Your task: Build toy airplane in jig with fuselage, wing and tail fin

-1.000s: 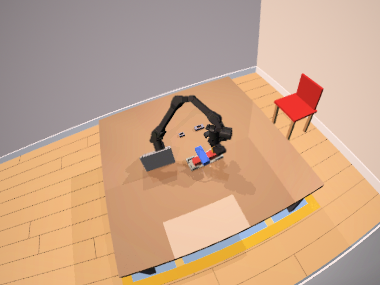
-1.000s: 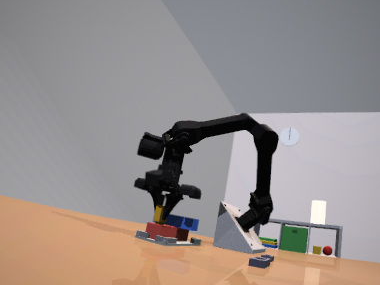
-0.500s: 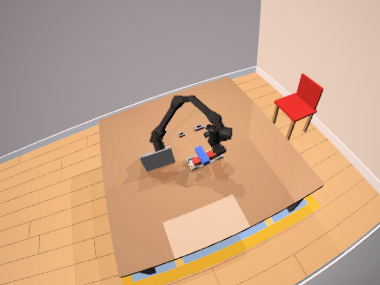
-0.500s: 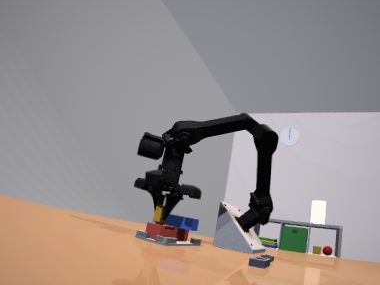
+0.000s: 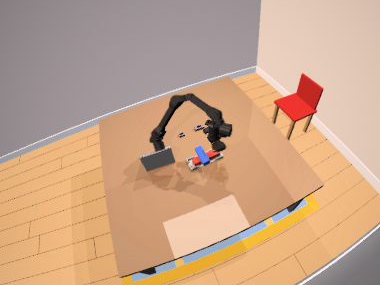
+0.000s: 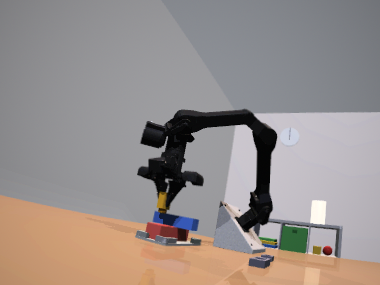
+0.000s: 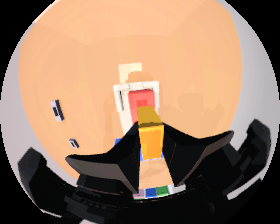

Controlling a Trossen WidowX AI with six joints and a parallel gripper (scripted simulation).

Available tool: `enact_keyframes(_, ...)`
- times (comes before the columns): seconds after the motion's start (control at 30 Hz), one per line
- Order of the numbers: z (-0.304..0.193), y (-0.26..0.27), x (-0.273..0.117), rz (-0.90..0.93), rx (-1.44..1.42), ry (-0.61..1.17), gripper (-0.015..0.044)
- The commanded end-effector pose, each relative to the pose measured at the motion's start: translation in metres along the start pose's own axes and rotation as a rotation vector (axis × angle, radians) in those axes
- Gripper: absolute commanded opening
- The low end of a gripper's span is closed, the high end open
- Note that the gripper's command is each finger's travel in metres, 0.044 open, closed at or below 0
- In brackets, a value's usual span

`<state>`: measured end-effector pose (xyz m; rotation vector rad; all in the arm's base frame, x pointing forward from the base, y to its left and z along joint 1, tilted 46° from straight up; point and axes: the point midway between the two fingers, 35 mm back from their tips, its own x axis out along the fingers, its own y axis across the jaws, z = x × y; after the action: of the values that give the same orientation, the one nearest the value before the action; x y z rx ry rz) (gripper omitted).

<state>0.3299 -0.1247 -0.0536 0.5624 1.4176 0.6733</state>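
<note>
My gripper is shut on the yellow tail fin, upright above the fuselage. The red fuselage lies in the pale cradle jig. A socket shows in its top in the wrist view, just beyond the fin. The blue wing lies across the fuselage; the fingers and fin partly hide it in the wrist view. Its tab and socket are hidden. Whether the fin's lower end touches anything is unclear.
Two small dark holders lie on the table beside the jig. A slanted grey panel stands near the arm's base. A pale rectangle lies near the table edge.
</note>
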Motion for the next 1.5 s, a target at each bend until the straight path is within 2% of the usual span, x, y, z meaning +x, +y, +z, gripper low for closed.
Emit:
enact_keyframes(0.0,0.001,0.0,-0.003,-0.005,-0.008,0.002,0.0065)
enact_keyframes(0.93,0.001,0.0,0.036,-0.004,-0.008,0.001,0.0065)
enact_keyframes(1.47,0.001,0.0,0.037,-0.004,-0.008,0.001,0.0065)
